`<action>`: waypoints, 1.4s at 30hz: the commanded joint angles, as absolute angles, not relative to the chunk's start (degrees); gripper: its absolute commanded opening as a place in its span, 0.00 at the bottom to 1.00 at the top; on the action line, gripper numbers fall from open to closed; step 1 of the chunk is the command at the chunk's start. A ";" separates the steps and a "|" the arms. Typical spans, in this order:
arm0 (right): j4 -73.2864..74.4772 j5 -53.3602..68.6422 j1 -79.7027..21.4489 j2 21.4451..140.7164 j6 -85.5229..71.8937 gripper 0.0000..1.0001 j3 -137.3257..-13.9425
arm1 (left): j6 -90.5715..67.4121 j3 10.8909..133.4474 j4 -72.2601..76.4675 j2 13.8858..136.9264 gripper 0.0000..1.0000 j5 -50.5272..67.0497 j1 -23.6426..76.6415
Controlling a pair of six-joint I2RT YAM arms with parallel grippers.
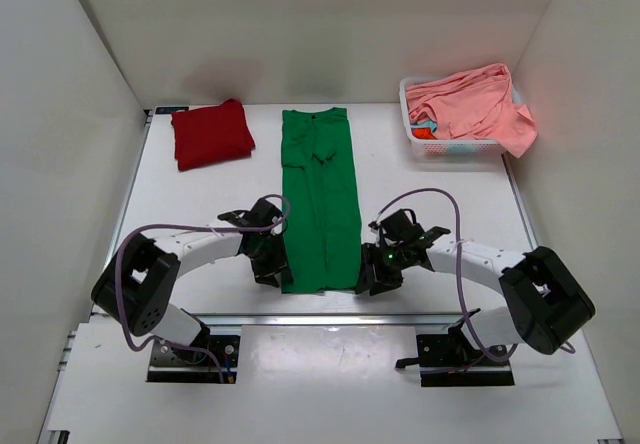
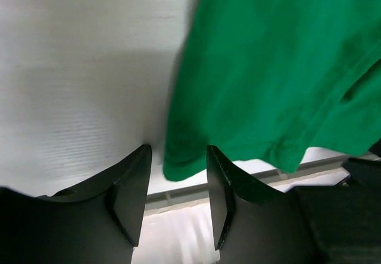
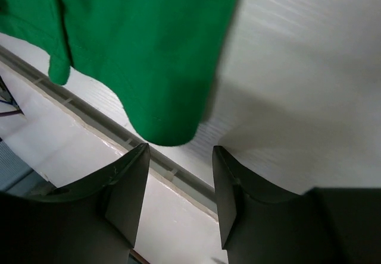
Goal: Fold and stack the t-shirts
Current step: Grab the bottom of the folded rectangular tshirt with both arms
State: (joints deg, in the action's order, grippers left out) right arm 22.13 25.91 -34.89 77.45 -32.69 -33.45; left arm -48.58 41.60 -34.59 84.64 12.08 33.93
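Note:
The bright green t-shirt (image 1: 320,199) lies as a long narrow strip down the middle of the table. My left gripper (image 1: 272,264) stands open at its near left corner; in the left wrist view that green corner (image 2: 178,166) sits loosely between the spread fingertips (image 2: 178,151), not pinched. My right gripper (image 1: 372,274) is open at the near right corner, where the green cloth (image 3: 161,97) ends just beyond the fingertips (image 3: 180,148). The dark red t-shirt (image 1: 212,134) rests folded at the back left. The salmon pink t-shirt (image 1: 470,104) is heaped in the basket.
A white lattice basket (image 1: 455,148) stands at the back right, by the right wall. The table's near edge rail (image 1: 320,317) runs just in front of both grippers. White walls close in the left, back and right sides.

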 commanded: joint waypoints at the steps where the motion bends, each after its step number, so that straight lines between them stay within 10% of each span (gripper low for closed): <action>1: 19.52 26.45 -36.38 79.53 -33.13 0.44 -35.76 | -49.39 42.90 -35.07 84.90 0.53 10.11 35.42; 19: 17.40 27.51 -36.04 83.67 -32.08 0.37 -37.88 | -52.21 40.34 -35.16 83.41 0.33 10.28 37.00; 25: 19.95 28.48 -36.12 83.24 -30.85 0.00 -37.18 | -51.24 39.81 -36.82 83.41 0.00 10.46 36.12; 42: 40.77 36.38 -38.77 76.99 -22.42 0.01 -42.33 | -45.10 41.47 -46.93 78.22 0.00 17.05 34.81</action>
State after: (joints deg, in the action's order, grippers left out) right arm 35.00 34.44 -40.77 77.12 -26.57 -35.92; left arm -47.79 37.01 -44.31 79.50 16.25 37.52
